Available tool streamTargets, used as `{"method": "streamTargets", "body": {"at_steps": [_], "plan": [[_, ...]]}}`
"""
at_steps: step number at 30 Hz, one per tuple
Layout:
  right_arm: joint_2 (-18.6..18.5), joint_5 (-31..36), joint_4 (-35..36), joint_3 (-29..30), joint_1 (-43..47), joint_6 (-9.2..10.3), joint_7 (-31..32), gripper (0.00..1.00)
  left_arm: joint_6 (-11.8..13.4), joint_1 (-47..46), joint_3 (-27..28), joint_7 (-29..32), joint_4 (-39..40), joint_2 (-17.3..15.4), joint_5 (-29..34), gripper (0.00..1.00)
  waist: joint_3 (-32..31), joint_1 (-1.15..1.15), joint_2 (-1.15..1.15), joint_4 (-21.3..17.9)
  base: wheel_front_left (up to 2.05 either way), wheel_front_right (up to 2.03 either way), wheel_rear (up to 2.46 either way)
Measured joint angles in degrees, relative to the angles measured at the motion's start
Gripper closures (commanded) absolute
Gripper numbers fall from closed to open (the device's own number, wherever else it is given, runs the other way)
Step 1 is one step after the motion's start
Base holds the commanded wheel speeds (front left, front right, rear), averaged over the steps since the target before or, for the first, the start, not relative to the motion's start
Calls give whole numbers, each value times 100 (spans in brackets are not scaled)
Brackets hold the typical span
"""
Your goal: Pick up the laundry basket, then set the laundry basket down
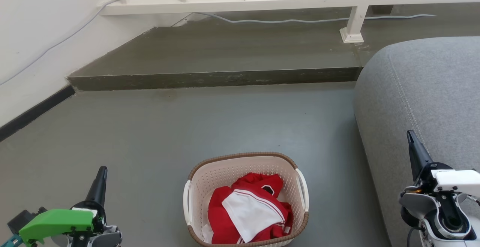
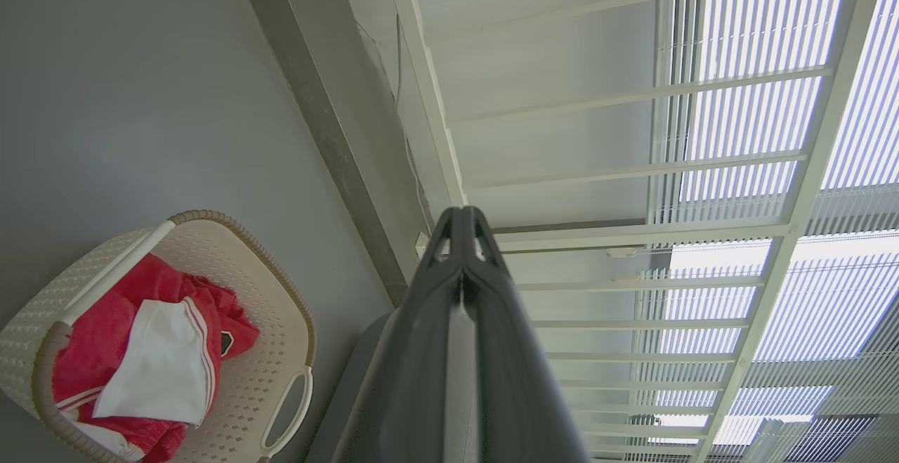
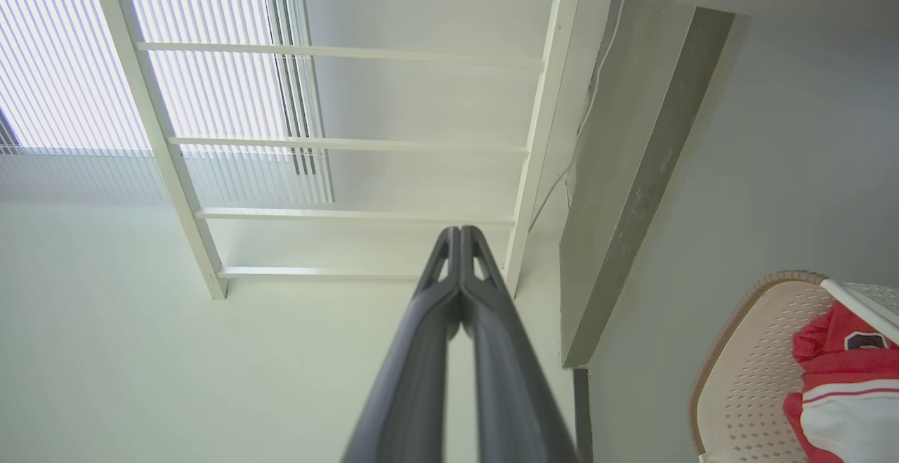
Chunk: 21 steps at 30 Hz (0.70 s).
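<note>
Laundry basket (image 1: 243, 154) upright on the grey floor (image 1: 150, 134), lower middle of my head view, red-and-white garments (image 1: 251, 209) inside.

Its white side handles (image 1: 303, 189) face left and right, one toward each arm, which would suit a two-sided lift. My left gripper (image 1: 101, 174) at lower left and right gripper (image 1: 412, 142) at lower right flank it, well apart, fingers pressed together on nothing. That fits a basket awaiting pickup or one already set down. A grey sofa (image 1: 431, 89) runs along the right edge.

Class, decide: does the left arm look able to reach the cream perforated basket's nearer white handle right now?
Probably yes: only bare grey floor lies between the left gripper and the cream perforated laundry basket's white side handle.
</note>
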State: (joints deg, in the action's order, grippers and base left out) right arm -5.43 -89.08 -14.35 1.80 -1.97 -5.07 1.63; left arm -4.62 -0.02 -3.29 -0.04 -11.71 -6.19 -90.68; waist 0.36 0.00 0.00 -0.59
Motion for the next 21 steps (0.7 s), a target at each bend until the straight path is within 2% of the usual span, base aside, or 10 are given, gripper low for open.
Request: {"method": "streamTargets", "body": {"at_steps": [8,21], "plan": [[27,-569,-32,179,-68,-115,127,100,-125,-138,124,78,-102,-9,-617,100,-15,0,0,57,0,0,0],[43,-578,-75,187,-105,-146,129,100,-151,-152,127,100,-218,-10,-636,100,-18,0,0,58,0,0,0]]}}
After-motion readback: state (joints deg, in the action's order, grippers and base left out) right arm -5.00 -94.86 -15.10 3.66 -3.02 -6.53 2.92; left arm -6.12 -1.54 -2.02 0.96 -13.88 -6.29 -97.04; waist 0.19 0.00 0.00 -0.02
